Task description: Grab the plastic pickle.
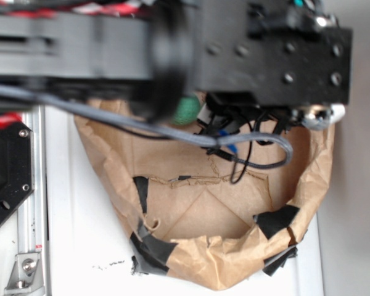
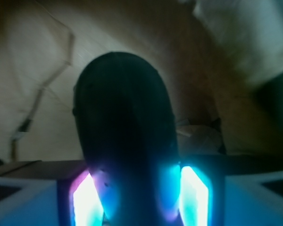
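In the wrist view the plastic pickle [image 2: 125,108] is a dark, smooth, elongated oval with a rounded far end. It stands up between my two lit fingers [image 2: 87,202]. My gripper [image 2: 134,190] is shut on its lower part, with both pads against its sides. Crumpled brown paper lies beneath it. In the exterior view the arm's black body [image 1: 271,55] hides the jaws and part of the pickle.
A brown paper bag [image 1: 222,259], taped with black tape [image 1: 276,220], lies open on the white table [image 1: 80,234]. The light green dimpled end of the pickle peeks out under the arm. Grey and black cables [image 1: 246,145] hang over the bag. A metal rail [image 1: 31,203] runs along the left.
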Robot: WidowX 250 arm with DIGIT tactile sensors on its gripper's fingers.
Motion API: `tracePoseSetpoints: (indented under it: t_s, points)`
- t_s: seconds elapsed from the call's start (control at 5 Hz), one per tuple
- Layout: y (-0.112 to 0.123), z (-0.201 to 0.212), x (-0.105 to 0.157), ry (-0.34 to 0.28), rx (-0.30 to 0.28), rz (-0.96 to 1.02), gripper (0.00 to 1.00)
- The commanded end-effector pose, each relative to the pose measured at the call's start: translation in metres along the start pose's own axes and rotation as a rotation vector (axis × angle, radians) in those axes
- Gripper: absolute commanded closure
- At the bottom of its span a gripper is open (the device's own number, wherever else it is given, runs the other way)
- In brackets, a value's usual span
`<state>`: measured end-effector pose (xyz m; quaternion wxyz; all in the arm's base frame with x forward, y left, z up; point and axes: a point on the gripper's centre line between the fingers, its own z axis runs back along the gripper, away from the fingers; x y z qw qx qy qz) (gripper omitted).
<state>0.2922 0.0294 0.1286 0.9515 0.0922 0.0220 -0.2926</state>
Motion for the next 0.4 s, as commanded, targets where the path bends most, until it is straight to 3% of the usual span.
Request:
tracePoseSetpoints:
  t_s: [0.0, 0.2]
  points:
    - [-0.012, 0.039, -0.018, -0.227, -0.063, 0.299, 1.00]
    - [-0.023, 0.038, -0.013, -0.227, -0.112, 0.325, 1.00]
